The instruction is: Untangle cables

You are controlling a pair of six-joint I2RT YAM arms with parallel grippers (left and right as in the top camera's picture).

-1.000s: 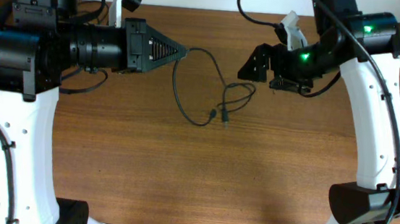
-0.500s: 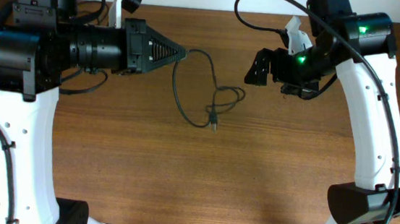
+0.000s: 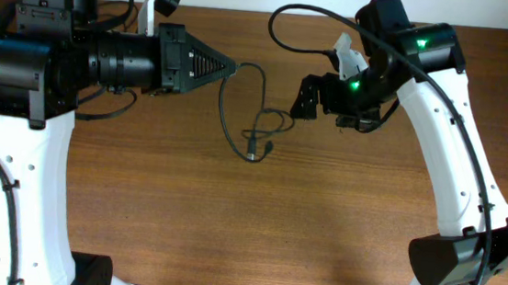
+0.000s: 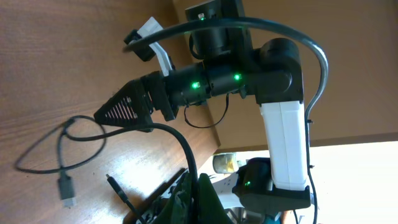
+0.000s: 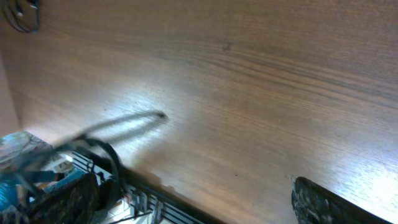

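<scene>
Overhead, left end effector (image 3: 231,67) pinches cables (image 3: 253,144) hanging above the table (image 3: 274,227).

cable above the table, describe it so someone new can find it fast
Above the wooden table, look between the left gripper and the right gripper. The cable is the thin black cord hanging in loops above the wood there; unlike the thicker wires on the arms, it ends in small plugs.

left tool (image 3: 227,66) clamps cables (image 3: 252,145) at one end | right tool (image 3: 306,97) just beside loop (grip unclear)
</scene>
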